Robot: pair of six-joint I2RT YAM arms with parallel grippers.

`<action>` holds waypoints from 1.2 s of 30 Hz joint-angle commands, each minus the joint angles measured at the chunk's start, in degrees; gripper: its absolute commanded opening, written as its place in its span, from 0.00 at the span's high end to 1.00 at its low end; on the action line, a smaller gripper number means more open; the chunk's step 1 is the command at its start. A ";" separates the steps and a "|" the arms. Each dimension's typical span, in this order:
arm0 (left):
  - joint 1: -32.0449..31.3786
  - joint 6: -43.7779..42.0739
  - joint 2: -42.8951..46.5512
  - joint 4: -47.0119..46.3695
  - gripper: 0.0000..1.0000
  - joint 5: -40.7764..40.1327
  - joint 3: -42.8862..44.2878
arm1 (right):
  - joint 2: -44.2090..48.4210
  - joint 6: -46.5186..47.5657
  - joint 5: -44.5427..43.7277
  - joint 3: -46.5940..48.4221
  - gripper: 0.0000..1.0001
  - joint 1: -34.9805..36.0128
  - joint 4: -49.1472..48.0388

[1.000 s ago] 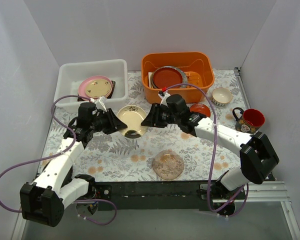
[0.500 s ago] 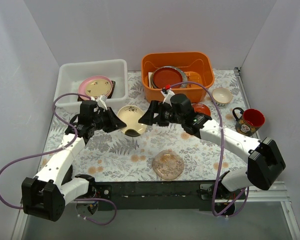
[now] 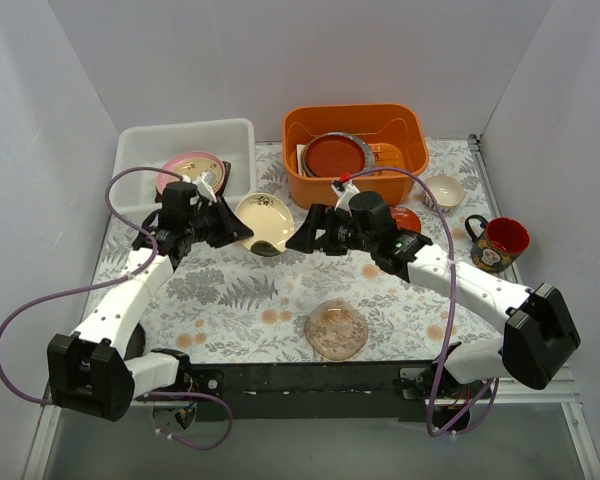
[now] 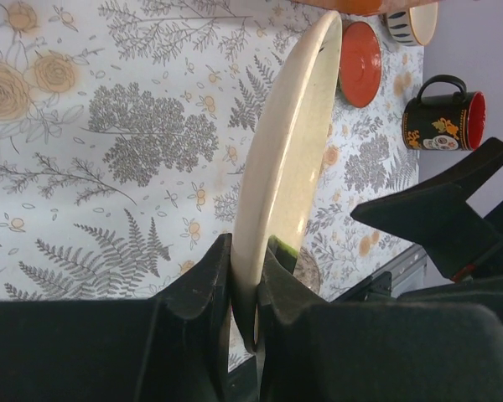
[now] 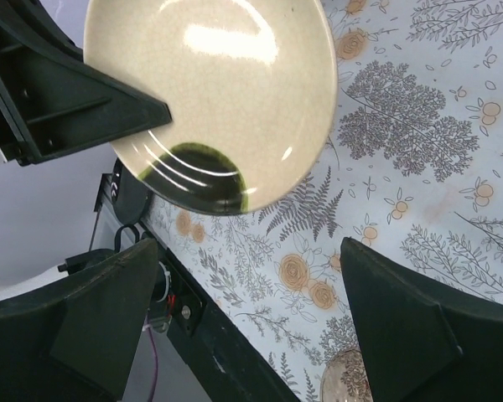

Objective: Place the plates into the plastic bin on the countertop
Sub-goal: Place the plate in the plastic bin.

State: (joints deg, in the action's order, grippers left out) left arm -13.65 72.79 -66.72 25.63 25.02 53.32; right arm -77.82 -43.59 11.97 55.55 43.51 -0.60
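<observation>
Cream plate (image 3: 263,218) sits pinched by its rim in the left jaws; the right jaws gape beside it.

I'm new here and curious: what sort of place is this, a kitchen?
Likely a robot test booth, not a kitchen: blank white walls around a fern-printed table, two robot arms bolted at its edge, and tubs of dishes.

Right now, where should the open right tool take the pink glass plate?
The pink glass plate lies flat on the countertop, so only its raised scalloped rim offers a pinch. Probably come from above on its right side with the right tool, one finger inside, one outside.
</observation>
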 commanded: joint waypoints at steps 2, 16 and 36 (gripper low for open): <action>-0.15 -2.66 -3.06 0.74 1.00 -3.56 6.17 | 3.82 1.32 -1.33 -1.41 0.02 -1.05 -0.63; 5.47 -7.14 -18.79 5.40 1.00 -4.81 25.50 | 7.68 1.84 -0.54 -4.92 0.02 -2.11 -0.45; 22.96 2.69 -35.76 -2.59 1.00 12.42 37.47 | 9.00 1.93 0.16 -8.09 0.02 -2.99 -0.63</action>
State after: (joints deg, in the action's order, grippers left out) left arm 8.45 72.25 -102.39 26.92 32.56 88.25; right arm -70.67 -42.63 11.97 48.49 40.88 0.23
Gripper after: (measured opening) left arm 0.098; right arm 0.982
